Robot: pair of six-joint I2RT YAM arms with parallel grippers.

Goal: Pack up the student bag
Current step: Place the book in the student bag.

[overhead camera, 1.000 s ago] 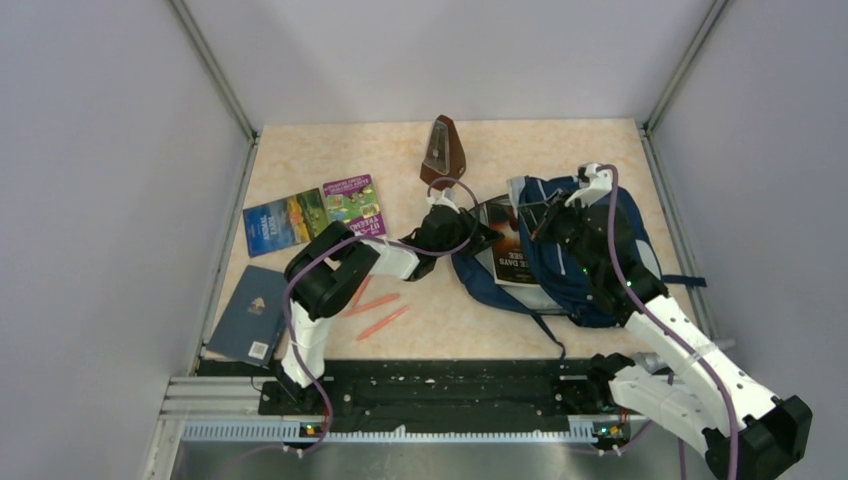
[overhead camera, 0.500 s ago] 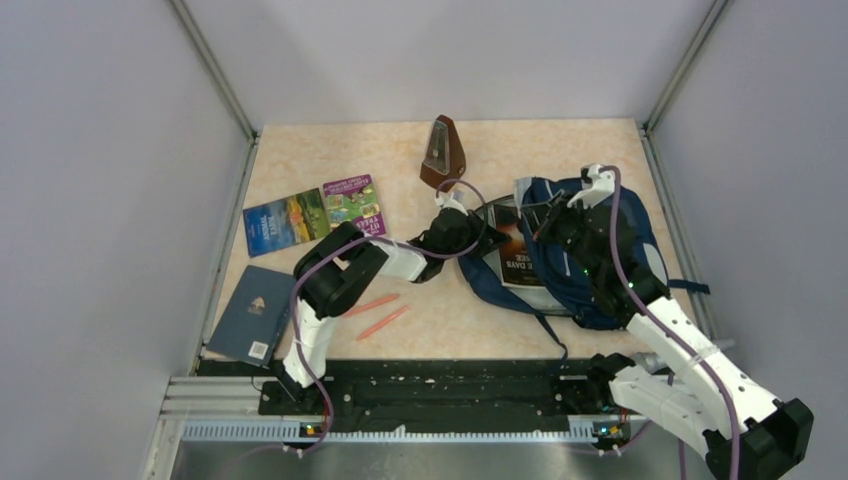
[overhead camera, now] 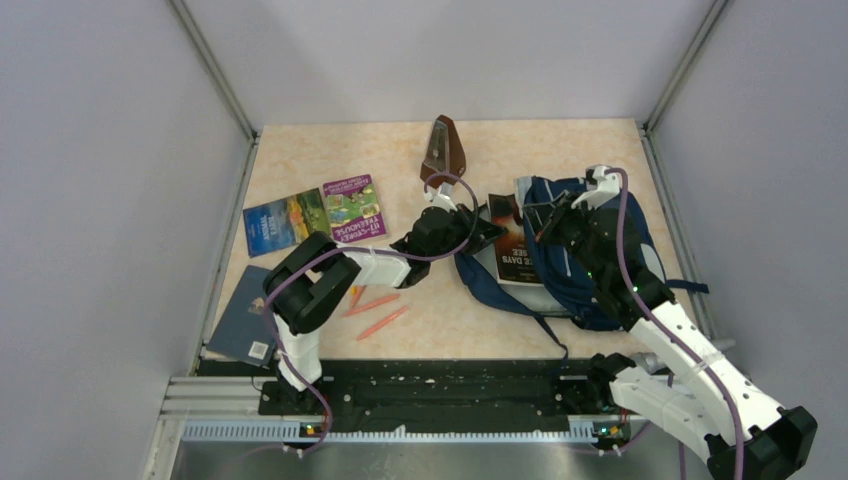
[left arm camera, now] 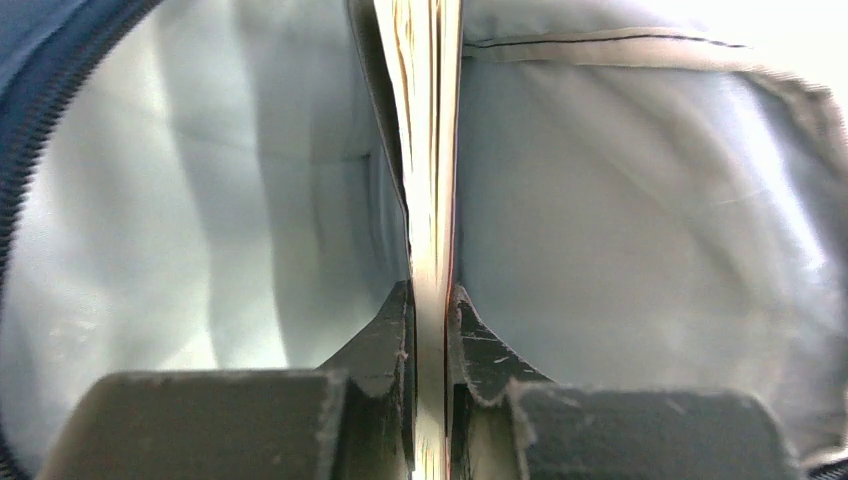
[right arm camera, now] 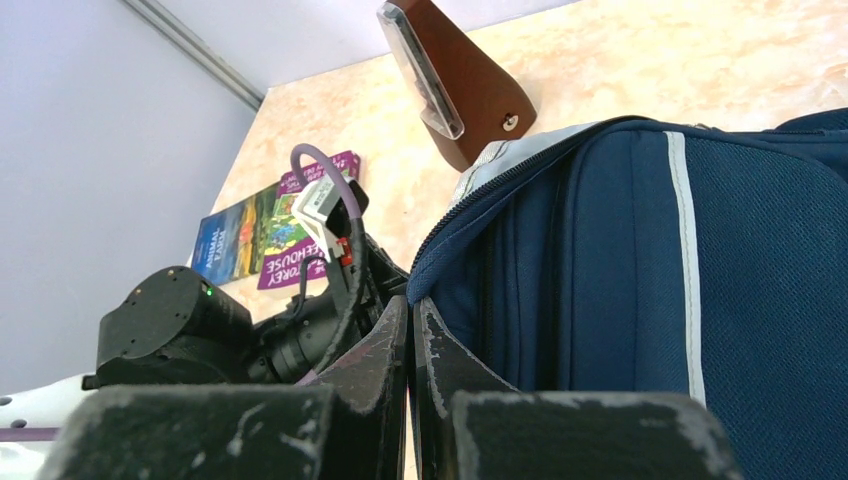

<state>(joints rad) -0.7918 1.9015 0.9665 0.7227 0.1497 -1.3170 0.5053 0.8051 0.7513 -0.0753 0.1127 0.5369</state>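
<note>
The backpack (overhead camera: 565, 290) lies on the right half of the table (overhead camera: 330, 150), close to the right edge, its zipped mouth facing left. The left gripper (overhead camera: 480, 232) clamps narrowly on a thin dark book (overhead camera: 513, 245), which stands partly inside the mouth; the left wrist view shows the book's edge (left arm camera: 425, 150) pinched between the fingers (left arm camera: 385, 335) against grey lining (left arm camera: 620, 230). The right gripper (right arm camera: 410, 330) is fully closed at the rim of the mouth; whether it pinches fabric is unclear. A brown metronome (overhead camera: 443, 150) stands near the far edge.
</note>
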